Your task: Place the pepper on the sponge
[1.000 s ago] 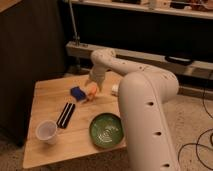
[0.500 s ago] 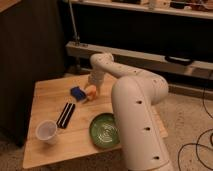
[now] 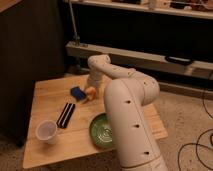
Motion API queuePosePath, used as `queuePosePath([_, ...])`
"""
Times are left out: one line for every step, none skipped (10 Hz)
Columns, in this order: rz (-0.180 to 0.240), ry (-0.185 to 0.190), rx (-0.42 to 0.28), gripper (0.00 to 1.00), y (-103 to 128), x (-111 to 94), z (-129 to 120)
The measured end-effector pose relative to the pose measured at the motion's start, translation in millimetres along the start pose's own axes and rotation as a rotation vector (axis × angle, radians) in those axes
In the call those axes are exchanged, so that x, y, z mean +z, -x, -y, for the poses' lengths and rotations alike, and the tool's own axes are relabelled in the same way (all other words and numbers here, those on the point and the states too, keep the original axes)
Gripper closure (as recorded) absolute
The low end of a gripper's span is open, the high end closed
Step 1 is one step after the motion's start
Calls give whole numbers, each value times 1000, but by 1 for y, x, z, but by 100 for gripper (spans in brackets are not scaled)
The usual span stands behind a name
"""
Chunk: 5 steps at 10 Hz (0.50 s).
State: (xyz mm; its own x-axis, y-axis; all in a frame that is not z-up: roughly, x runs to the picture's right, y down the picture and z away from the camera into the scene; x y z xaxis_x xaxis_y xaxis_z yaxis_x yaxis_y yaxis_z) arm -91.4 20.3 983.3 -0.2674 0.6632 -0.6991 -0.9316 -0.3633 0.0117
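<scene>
Dim room, dark wall panel and metal shelving behind a wooden table. White arm reaches from the near right across to the far half of the table.

- hand: down low near the middle of the far edge, right over the pepper. Can't tell if it's grasping the pepper or has released it.
- pepper: orange, directly under the hand, just beside the sponge on the side toward the right edge. Touching the sponge or not: can't tell. It's not on top of it.
- sponge: blue block, flat on the table, far half, about midway between the left and right edges.
- black bar: lies between sponge and cup.
- cup: pale, translucent, upright by the near-left corner. Contents unreadable.
- green bowl: by the near edge, inside shows green with pale streaks; arm covers its right part.
</scene>
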Motion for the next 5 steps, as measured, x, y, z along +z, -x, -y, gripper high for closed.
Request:
queuePosePath([-6, -2, 1, 51, 0, 2, -1])
queuePosePath([-12, -8, 7, 54, 1, 2, 3])
queuePosePath([-12, -6, 8, 63, 3, 2, 4])
queuePosePath([-12, -7, 7, 73, 2, 3, 4])
queuePosePath([-11, -5, 6, 80, 3, 3, 2])
